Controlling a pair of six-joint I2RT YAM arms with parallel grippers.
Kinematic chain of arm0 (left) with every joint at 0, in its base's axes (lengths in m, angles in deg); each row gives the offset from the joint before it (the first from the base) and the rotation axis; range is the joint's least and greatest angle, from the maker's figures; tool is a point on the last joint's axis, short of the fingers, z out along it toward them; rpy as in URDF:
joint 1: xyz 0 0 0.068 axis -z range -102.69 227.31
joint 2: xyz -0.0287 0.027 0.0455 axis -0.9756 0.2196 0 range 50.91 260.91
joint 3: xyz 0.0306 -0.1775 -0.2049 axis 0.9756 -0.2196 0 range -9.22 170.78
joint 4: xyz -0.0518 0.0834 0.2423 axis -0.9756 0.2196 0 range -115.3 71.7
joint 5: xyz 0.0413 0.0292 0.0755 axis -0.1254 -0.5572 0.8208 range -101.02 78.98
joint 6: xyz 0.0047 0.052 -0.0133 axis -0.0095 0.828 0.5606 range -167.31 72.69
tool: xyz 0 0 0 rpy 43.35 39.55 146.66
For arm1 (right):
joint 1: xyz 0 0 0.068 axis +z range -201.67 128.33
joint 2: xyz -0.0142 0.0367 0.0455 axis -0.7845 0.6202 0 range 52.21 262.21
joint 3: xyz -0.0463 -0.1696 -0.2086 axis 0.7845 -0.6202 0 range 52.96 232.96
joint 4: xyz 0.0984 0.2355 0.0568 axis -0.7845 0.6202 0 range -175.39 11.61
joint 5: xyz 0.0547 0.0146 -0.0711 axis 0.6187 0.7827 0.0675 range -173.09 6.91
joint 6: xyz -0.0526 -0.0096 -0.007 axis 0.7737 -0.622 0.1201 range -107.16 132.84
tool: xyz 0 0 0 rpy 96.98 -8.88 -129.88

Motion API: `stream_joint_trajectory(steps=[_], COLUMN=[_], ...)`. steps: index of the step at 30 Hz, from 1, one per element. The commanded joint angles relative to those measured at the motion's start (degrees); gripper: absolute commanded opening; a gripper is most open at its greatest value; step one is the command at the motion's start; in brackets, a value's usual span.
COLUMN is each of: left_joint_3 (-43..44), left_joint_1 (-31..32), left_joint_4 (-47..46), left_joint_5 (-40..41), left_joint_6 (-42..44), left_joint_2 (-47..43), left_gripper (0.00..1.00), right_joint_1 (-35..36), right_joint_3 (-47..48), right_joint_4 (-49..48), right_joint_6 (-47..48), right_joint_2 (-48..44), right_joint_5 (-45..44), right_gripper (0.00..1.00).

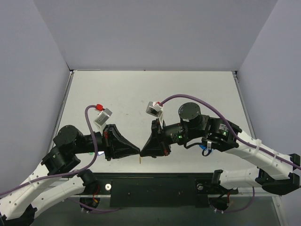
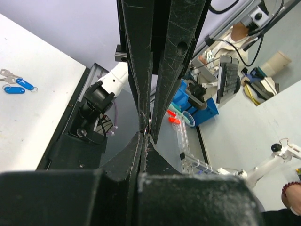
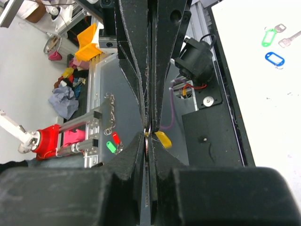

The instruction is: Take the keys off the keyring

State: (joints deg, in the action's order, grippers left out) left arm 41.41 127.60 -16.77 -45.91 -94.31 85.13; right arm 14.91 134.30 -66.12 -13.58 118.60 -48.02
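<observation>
Mid-separation, by the look of it: both arms fold inward and meet nose to nose over the near edge of the worktop [image 1: 141, 94]. The left end effector [image 1: 138, 151] and right end effector [image 1: 143, 153] are level and tips touching.

Both are clamped tight, with little or no gap between the fingers. A sliver of the keyring [image 3: 146, 136] glints right at the right one's tips, and its yellow tag [image 3: 162, 139] juts out just beside them. From above the tag dangles under the meeting point, clear of the surface.

The key itself? Hidden in the pinch. I can't tell what the left one is gripping, or whether the key is on the ring or off it.

My read on the next move: one side anchors the ring while the other works the key around the coil. It's tiny stuff, and a slip drops the lot.
</observation>
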Motion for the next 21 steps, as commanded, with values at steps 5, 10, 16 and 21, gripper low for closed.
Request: stream_joint_trajectory(steps=[5, 10, 16, 21], left_joint_3=[7.5, 13.9, 18.1, 17.0], left_joint_1=[0.4, 0.4, 0.4, 0.4], left_joint_4=[9.0, 17.1, 23.0, 20.0], left_joint_5=[-7.3, -9.8, -4.3, 6.0], left_joint_6=[7.1, 12.0, 13.8, 9.4], left_joint_2=[5.4, 9.5, 11.3, 7.3], left_gripper=[0.00, 0.00, 0.15, 0.74], right_joint_1=[0.7, 1.0, 1.3, 1.6], right_joint_3=[6.5, 9.4, 9.3, 5.2], right_joint_4=[2.0, 6.1, 7.6, 2.3], right_joint_6=[1.7, 3.8, 4.7, 2.2], right_joint_2=[1.9, 3.1, 2.7, 0.3], right_joint_5=[7.0, 8.4, 6.1, 0.1], right_gripper=[0.00, 0.00, 0.00, 0.00])
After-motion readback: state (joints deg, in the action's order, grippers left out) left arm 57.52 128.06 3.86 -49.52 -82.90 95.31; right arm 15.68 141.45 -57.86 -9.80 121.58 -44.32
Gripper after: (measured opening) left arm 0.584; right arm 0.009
